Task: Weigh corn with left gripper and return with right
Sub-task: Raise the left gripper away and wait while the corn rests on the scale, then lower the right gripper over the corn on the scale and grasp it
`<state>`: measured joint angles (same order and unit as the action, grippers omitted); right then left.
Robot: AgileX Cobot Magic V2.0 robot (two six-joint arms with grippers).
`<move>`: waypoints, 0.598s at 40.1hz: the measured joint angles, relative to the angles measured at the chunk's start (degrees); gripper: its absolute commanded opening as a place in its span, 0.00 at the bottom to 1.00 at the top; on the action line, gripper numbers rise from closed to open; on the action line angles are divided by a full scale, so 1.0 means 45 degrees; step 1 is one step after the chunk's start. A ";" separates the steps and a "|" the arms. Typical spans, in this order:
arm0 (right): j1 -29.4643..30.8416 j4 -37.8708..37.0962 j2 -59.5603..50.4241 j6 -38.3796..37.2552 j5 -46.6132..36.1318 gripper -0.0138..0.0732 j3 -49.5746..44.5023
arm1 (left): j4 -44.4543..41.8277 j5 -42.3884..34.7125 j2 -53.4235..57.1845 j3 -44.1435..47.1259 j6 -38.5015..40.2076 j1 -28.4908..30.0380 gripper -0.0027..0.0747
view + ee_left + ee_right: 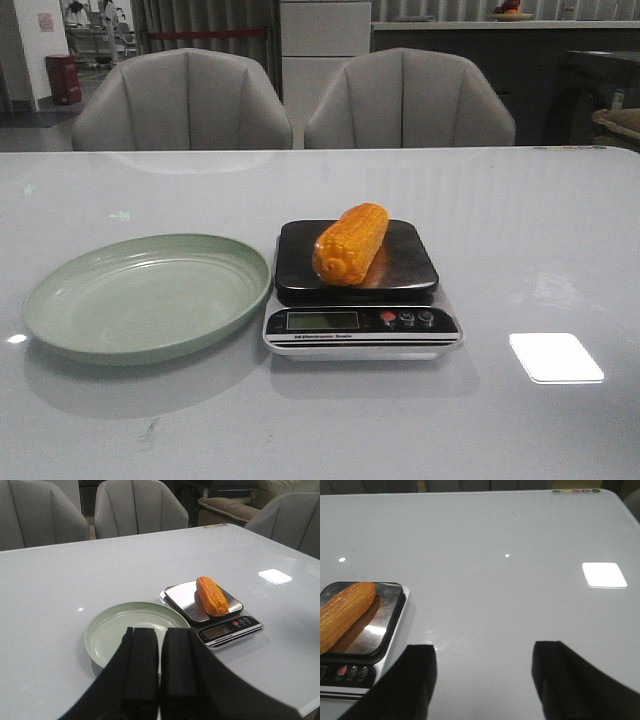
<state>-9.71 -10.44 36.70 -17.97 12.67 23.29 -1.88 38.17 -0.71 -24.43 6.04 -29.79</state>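
The orange-yellow corn (351,243) lies on the dark platform of the kitchen scale (360,330) at the table's middle. It also shows in the left wrist view (212,596) and in the right wrist view (342,614). Neither arm shows in the front view. My left gripper (160,637) is shut and empty, held back above the near side of the green plate (105,635). My right gripper (485,652) is open and empty over bare table to the right of the scale (380,655).
The pale green plate (60,310) sits empty just left of the scale. Two grey chairs (185,100) stand behind the table's far edge. A bright light patch (555,357) reflects on the table right of the scale.
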 measured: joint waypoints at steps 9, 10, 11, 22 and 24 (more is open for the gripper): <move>-0.2261 0.0863 0.1845 -0.0048 0.0884 0.86 0.1342 | 0.0000 0.0000 0.0000 0.0000 0.0000 0.0000 0.18; -0.2517 0.0973 0.2209 -0.0048 0.0949 0.86 0.1532 | 0.0000 0.0000 0.0000 0.0000 0.0000 0.0000 0.18; -0.2704 0.1097 0.2589 -0.0048 0.1045 0.86 0.1810 | 0.0000 0.0000 0.0000 0.0000 0.0000 0.0000 0.18; -0.4283 0.1460 0.6931 -0.0944 0.2601 0.86 0.5850 | 0.0000 0.0000 0.0000 0.0000 0.0000 0.0000 0.18; -0.4389 0.1460 0.7708 -0.1216 0.3121 0.86 0.6748 | 0.0000 0.0000 0.0000 0.0000 0.0000 0.0000 0.18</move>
<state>-29.46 -3.86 71.39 -23.44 26.71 53.66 -1.88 38.17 -0.71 -24.43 6.04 -29.79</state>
